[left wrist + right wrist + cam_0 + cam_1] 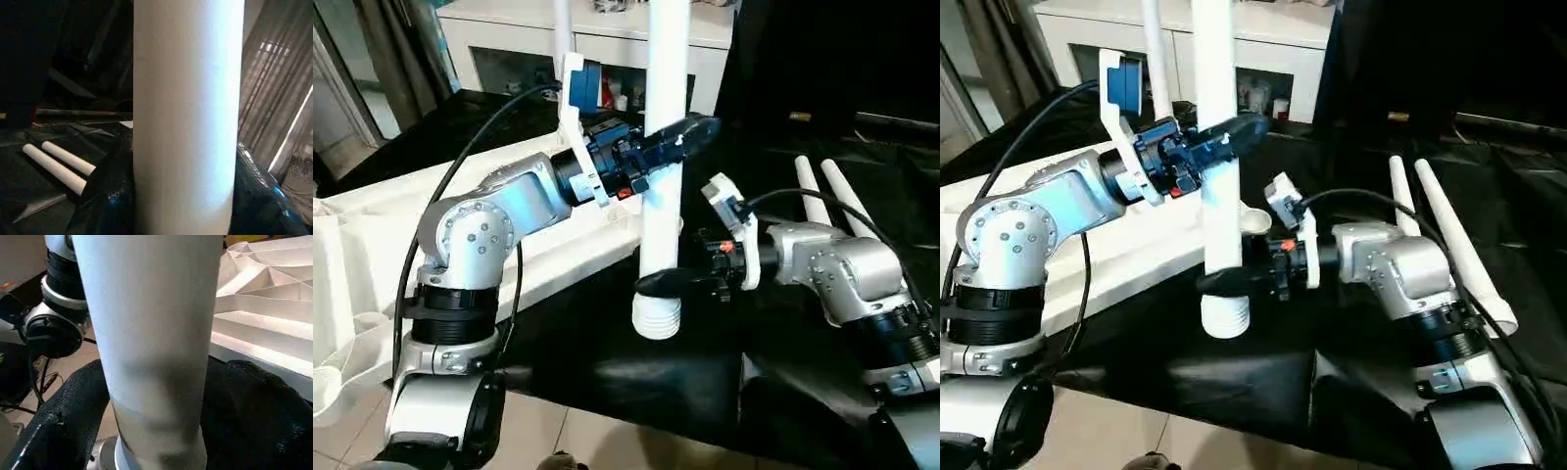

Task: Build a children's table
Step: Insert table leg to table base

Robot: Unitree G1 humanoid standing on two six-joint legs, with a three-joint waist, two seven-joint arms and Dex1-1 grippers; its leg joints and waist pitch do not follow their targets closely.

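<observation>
Leg (664,147): upright before me at 12 o'clock, threaded end down, beside the tabletop (264,318).
Left tool (677,137): clenched round the leg, high.
Right tool (668,284): fingers straddling it low; grip uncertain.
Handling: light, stiff, slick tube; hold mid-shaft.

Upright leg (664,147) left of two legs (822,191)

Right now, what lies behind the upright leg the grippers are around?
Behind the upright leg lie the table top's white edge, a second standing leg and a white cabinet with small items. The leg covers part of the cabinet's shelf.
</observation>
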